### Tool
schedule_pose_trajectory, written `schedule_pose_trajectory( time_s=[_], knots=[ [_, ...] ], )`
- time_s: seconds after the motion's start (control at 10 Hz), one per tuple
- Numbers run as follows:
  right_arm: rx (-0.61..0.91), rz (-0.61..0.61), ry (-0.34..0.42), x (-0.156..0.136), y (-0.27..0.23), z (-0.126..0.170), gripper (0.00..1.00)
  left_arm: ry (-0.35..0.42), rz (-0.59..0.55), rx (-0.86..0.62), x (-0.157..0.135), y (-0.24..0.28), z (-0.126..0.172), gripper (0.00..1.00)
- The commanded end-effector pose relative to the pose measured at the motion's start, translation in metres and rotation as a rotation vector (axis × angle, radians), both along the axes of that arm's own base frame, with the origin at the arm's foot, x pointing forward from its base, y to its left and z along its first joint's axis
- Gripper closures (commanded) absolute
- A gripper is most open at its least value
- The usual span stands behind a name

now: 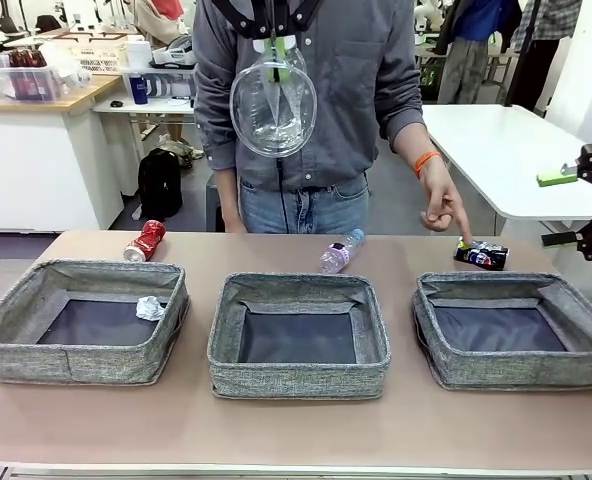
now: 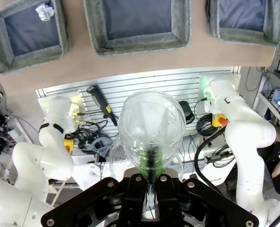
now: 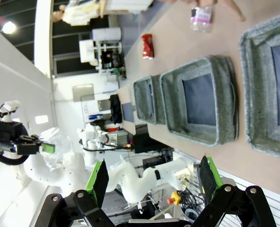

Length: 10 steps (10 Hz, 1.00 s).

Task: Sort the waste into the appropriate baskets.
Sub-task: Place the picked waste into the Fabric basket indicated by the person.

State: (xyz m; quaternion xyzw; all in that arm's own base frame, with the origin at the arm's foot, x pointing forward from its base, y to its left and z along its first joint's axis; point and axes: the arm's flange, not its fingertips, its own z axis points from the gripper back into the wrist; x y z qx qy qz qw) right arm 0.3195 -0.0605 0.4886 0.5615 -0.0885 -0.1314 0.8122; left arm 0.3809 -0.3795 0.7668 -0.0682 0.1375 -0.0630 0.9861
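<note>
My left gripper pinches the wall of the clear plastic cup, held high above the baskets, while my right gripper hangs wide open and empty; next, I judge, carry it over the proper basket and release.

My right tool gapes wide. Ahead of it three grey baskets sit on the worktop, crushed red can and bottle beyond.

The grey woven-fabric left basket holds a crumpled white paper ball. The middle basket and right basket stand beside it along the table's near edge. By the far edge lie a crushed red can, a clear bottle with pink label and a crushed dark multicoloured can. A clear plastic cup hangs high above.
</note>
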Motion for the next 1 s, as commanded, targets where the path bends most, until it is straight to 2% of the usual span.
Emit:
schedule_pose_trajectory(
  time_s=[0.0,0.5,0.7,0.8,0.9],
  knots=[
    [0.000,0.007,-0.016,-0.001,-0.001,-0.001,0.00,-0.002,-0.013,-0.007,-0.001,0.004,0.003,1.00],
    [0.000,0.000,0.000,0.000,0.000,0.000,0.00,0.000,0.000,0.000,0.000,0.000,0.000,1.00],
    [0.002,-0.019,0.020,-0.009,-0.045,0.007,0.00,-0.143,-0.034,-0.077,0.003,-0.029,-0.012,1.00],
    [0.028,-0.076,0.011,-0.017,-0.080,0.015,0.00,-0.194,-0.069,-0.125,0.002,-0.050,-0.024,1.00],
    [0.031,-0.209,-0.018,-0.033,-0.124,0.025,0.00,-0.259,-0.073,-0.146,0.004,-0.075,-0.045,1.00]
  ],
)
